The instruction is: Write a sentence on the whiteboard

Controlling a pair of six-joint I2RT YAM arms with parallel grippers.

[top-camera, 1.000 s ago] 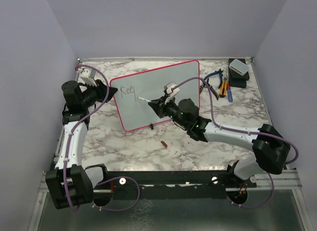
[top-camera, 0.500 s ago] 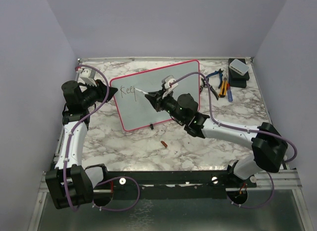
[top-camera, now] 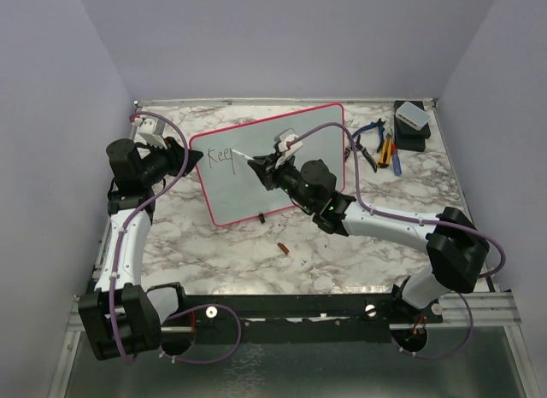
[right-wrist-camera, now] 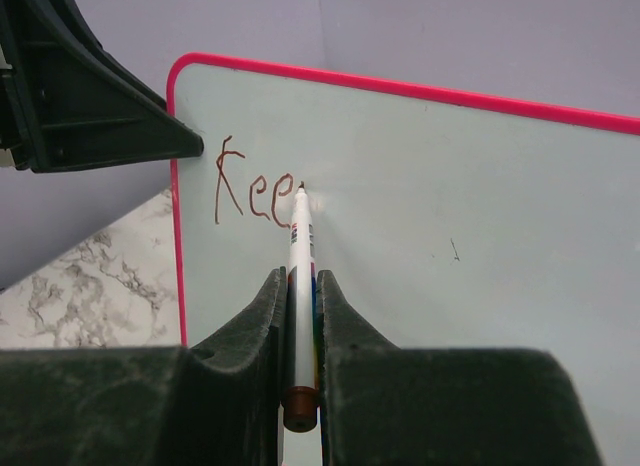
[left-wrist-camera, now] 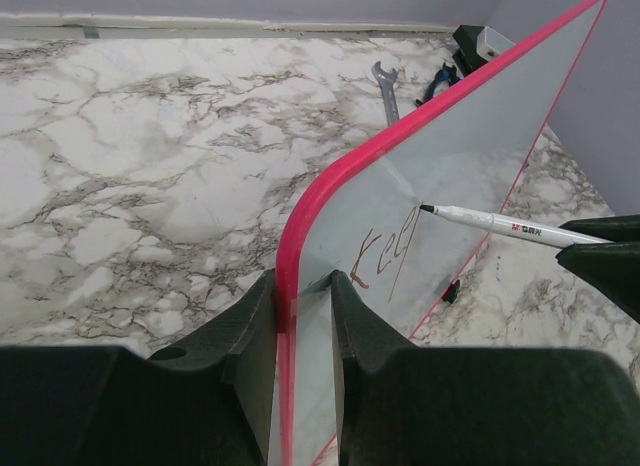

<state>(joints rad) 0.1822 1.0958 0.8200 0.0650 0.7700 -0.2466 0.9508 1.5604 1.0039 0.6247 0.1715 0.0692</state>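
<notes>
One glossy white whiteboard (top-camera: 226,189) with a red-pink frame, one slim white marker pen (right-wrist-camera: 300,246), one silver open-ended spanner (left-wrist-camera: 386,86), and two black two-finger grippers: left gripper (left-wrist-camera: 302,286), right gripper (right-wrist-camera: 300,281).

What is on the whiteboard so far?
On the whiteboard, the sentence reads "Kee" near the upper left corner, with the marker tip touching just after it. A long downstroke, the start of a "p", follows the letters; the left gripper clamps over the frame beside it.
</notes>
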